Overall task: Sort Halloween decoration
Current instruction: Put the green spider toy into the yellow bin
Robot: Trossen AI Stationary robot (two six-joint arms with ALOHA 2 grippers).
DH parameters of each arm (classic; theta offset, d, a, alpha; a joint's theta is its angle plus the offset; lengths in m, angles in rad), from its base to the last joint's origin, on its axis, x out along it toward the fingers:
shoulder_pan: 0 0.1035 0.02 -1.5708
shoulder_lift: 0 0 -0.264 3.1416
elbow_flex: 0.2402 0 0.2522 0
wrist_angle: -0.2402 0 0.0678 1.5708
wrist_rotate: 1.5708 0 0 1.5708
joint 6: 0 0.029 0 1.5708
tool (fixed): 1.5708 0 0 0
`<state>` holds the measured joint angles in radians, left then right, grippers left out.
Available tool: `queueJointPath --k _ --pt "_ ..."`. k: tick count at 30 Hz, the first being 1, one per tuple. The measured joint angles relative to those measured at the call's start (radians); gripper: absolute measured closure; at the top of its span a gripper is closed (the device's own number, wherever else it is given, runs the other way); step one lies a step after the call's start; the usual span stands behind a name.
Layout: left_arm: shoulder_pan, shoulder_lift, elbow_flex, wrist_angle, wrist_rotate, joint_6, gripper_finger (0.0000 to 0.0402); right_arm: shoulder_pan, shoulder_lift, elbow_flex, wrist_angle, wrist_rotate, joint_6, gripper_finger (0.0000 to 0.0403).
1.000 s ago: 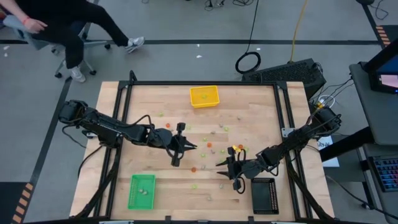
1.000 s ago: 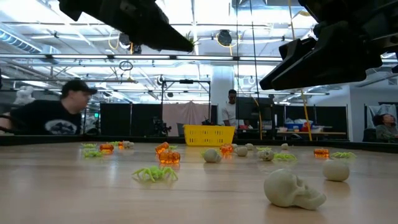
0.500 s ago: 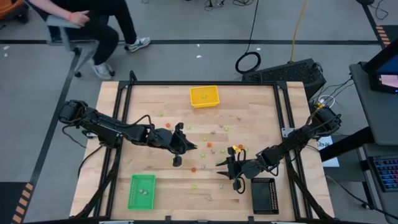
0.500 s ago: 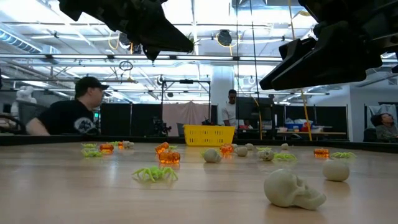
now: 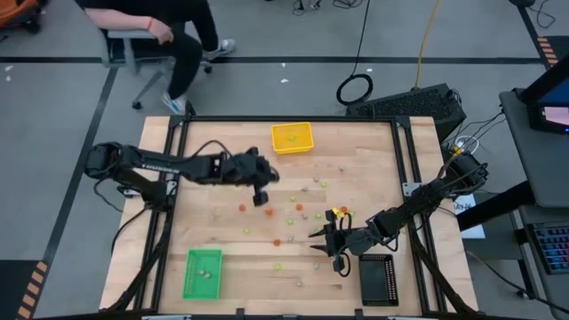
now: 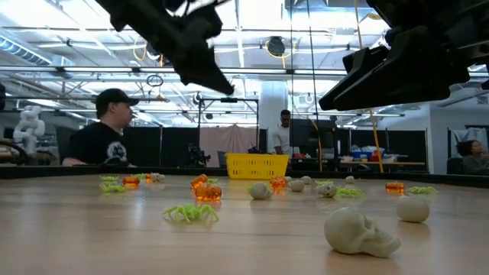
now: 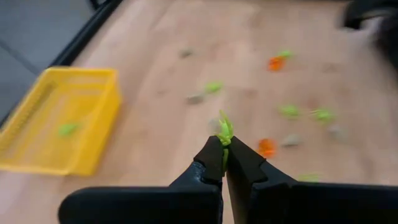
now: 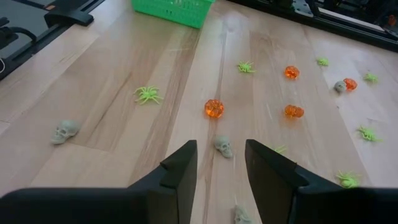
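Small Halloween decoration pieces lie scattered on the wooden table (image 5: 222,240): orange pumpkins (image 8: 214,108), light green spiders (image 8: 148,94) and pale skulls (image 8: 64,131). My left gripper (image 5: 267,198) hangs above the table's middle, nearer the yellow tray (image 5: 292,138), shut on a light green piece (image 7: 224,127). My right gripper (image 5: 324,240) hovers open above the table's right half. In the right wrist view a skull (image 8: 222,146) lies on the table beyond the gap between its fingers. My left gripper pinches the light green piece (image 7: 224,132) between its two fingertips. Part of the piece sticks out beyond the tips. The fingers slant downward, and the piece is lifted clear of the table.
A green tray (image 5: 203,273) sits at the near left and a black tray (image 5: 378,279) at the near right. The yellow tray holds one green piece (image 7: 68,129). A large skull (image 6: 359,231) and a green spider (image 6: 189,213) lie near the low camera. A person (image 5: 169,27) sits beyond the far left corner.
My left gripper has swung toward the table's far edge and the yellow tray, rolling its wrist, and has stayed shut on the green piece. The person beyond the table has shifted on the chair.
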<state>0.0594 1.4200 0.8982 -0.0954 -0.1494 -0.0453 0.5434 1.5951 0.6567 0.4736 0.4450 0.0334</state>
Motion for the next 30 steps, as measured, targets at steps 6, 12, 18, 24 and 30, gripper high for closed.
queueJointPath --k 6,12,18,24,30 --pt "0.159 0.000 0.026 -0.027 0.045 0.033 0.0398 0.000 0.000 0.000 0.000 0.000 0.000 0.0280" --pt "0.277 0.027 0.064 -0.030 0.085 0.086 0.0398 0.000 0.000 0.000 0.000 0.000 0.000 0.0280" --pt "0.337 0.131 0.128 -0.028 0.094 0.162 0.0398 -0.003 0.000 0.000 -0.001 0.000 0.000 0.0280" --pt "0.376 0.274 0.222 -0.031 0.117 0.186 0.0398 -0.003 0.000 0.000 -0.007 0.000 0.000 0.0280" --pt "0.408 0.406 0.337 -0.088 0.168 0.182 0.0398 -0.003 0.000 0.000 -0.012 0.000 0.000 0.0280"
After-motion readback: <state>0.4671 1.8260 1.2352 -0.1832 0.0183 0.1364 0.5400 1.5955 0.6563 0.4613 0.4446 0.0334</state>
